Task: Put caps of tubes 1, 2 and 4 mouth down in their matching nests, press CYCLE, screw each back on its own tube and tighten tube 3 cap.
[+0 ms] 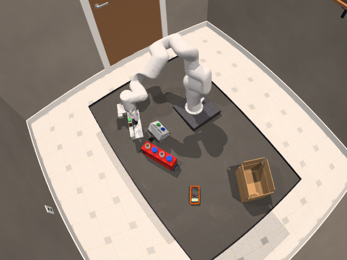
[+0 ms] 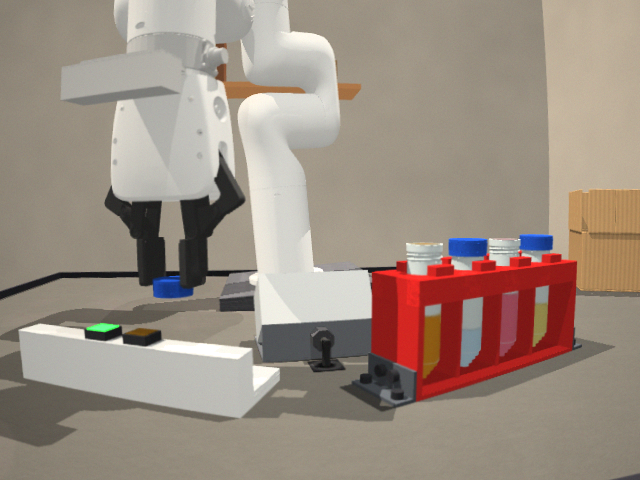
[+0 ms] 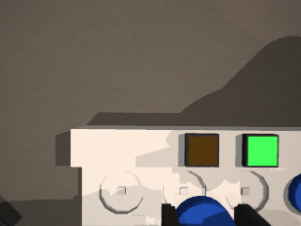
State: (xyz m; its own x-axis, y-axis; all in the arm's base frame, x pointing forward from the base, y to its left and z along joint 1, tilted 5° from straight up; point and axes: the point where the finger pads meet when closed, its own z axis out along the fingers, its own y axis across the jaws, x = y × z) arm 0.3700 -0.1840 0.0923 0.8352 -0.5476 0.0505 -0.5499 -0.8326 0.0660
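Note:
My gripper (image 2: pixel 171 281) is shut on a blue cap (image 2: pixel 173 287) and holds it a little above the white cap tray (image 2: pixel 134 366). In the wrist view the held cap (image 3: pixel 202 212) sits between my fingers over three empty nests. Another blue cap (image 3: pixel 296 193) lies in the nest at the right edge. The green lamp (image 3: pixel 261 150) is lit and the amber lamp (image 3: pixel 202 150) is dark. The red rack (image 2: pixel 473 320) holds several tubes. The orange tube (image 2: pixel 423 253) and the pink tube (image 2: pixel 504 246) are open. The other two carry blue caps (image 2: pixel 467 245) (image 2: pixel 536 241).
The grey key housing (image 1: pixel 158 130) with the green and blue keys stands between tray and rack. An orange multimeter (image 1: pixel 194 195) and an open cardboard box (image 1: pixel 255 179) lie farther out on the dark mat. The arm's base (image 1: pixel 194 107) stands behind.

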